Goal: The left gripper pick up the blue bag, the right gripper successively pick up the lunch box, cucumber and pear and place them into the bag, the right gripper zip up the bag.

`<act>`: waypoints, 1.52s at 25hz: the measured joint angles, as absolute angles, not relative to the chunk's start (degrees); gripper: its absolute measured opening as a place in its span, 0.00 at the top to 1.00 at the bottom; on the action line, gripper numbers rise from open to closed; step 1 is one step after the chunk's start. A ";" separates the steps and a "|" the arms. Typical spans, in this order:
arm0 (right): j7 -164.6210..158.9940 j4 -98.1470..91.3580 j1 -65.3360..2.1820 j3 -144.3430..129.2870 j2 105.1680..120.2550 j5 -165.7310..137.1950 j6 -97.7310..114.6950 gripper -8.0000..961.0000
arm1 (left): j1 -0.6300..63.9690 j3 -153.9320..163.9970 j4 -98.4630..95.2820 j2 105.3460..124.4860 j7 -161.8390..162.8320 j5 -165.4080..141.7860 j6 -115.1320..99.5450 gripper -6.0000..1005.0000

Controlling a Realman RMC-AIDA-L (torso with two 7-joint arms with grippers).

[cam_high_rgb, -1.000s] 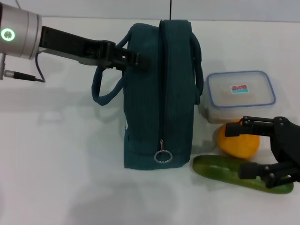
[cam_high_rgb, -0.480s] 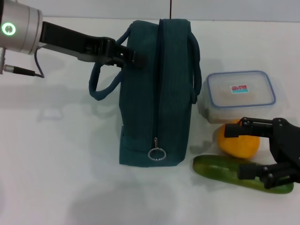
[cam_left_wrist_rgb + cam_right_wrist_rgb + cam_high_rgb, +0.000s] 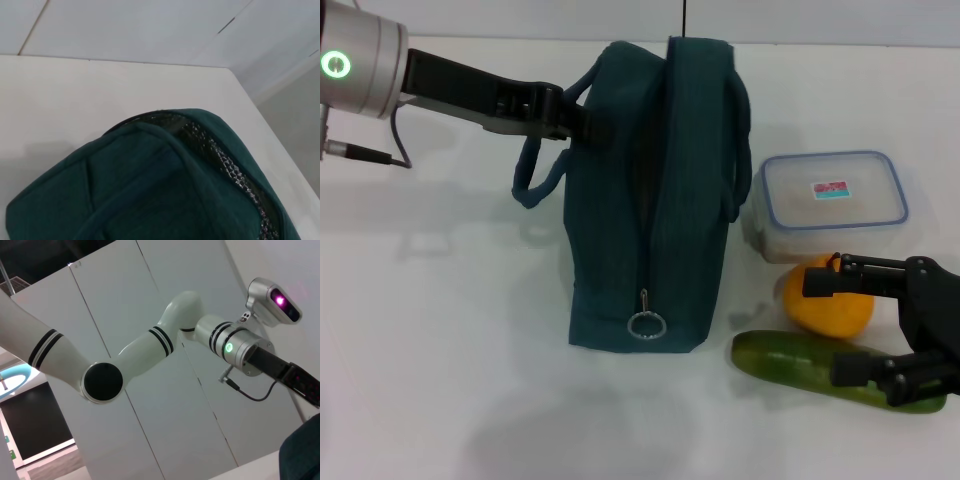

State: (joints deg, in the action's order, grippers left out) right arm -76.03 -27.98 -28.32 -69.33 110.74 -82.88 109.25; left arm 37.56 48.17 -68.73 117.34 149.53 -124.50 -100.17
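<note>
Left claw [image 3: 582,122] grips blue bag [image 3: 650,230], foil lining showing.

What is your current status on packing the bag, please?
Left gripper shut on blue bag, at its handle. Right gripper open above pear and cucumber. Lunch box still outside. Nothing blocking.

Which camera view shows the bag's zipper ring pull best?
The head view: the metal ring pull hangs in plain sight at the near end of the dark teal-blue fabric bag. The left wrist view shows only fabric and foil lining; the right wrist view shows mostly the left arm and a bag corner.
</note>
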 joint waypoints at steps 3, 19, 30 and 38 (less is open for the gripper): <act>-76.01 -28.00 -28.30 -69.33 110.75 -82.88 109.29 0.07 | 37.42 47.97 -68.66 117.44 149.61 -124.28 -100.17 0.82; -76.23 -25.49 -24.04 -52.86 115.39 -81.52 109.21 0.07 | 36.90 47.48 -65.12 117.28 149.92 -121.00 -100.23 0.93; -76.98 -3.88 -23.05 -42.39 115.76 -63.65 103.58 0.08 | 35.23 45.29 -65.46 118.12 147.29 -119.70 -99.29 0.93; -83.76 4.49 -23.31 -42.34 116.18 -55.47 90.82 0.08 | 34.47 45.18 -65.52 118.28 143.52 -117.22 -97.90 0.93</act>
State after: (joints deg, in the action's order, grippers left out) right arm -83.76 4.49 -23.31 -42.34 116.18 -55.47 90.82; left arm 34.47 45.18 -65.52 118.28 143.52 -117.22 -97.90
